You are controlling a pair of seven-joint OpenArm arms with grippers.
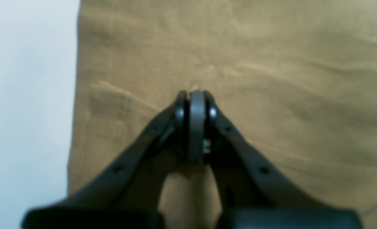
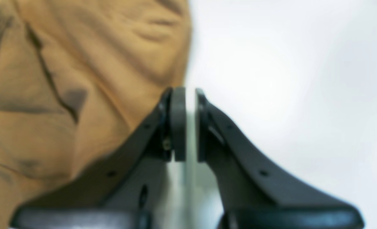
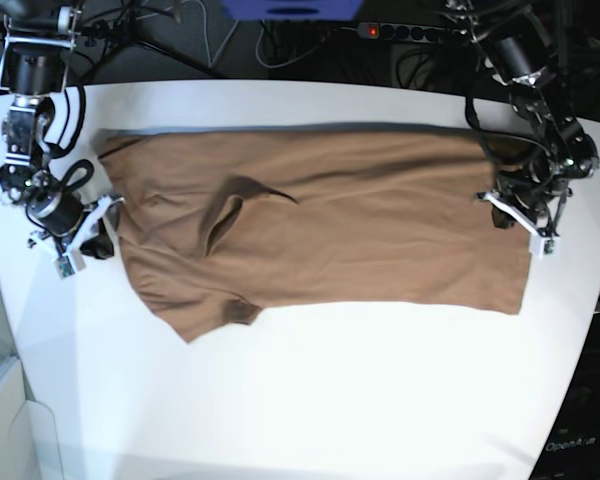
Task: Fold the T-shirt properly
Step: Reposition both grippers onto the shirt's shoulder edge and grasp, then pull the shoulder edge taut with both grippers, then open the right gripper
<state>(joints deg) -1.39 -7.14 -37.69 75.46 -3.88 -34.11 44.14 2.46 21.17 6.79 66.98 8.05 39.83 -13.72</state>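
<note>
the t-shirt (image 3: 320, 230) lies flat on the white worktop (image 3: 310, 400), its long axis running from one of my arms to the other. my left gripper (image 1: 193, 95) sits over the hem end, pressed together, nothing held. my right gripper (image 2: 188, 95) is just beside the sleeve end, a narrow gap, empty

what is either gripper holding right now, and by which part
The left gripper is shut over the T-shirt near its edge, but a pinch on cloth cannot be confirmed. The right gripper holds nothing: slightly open beside the shirt's edge, white table showing through.
</note>
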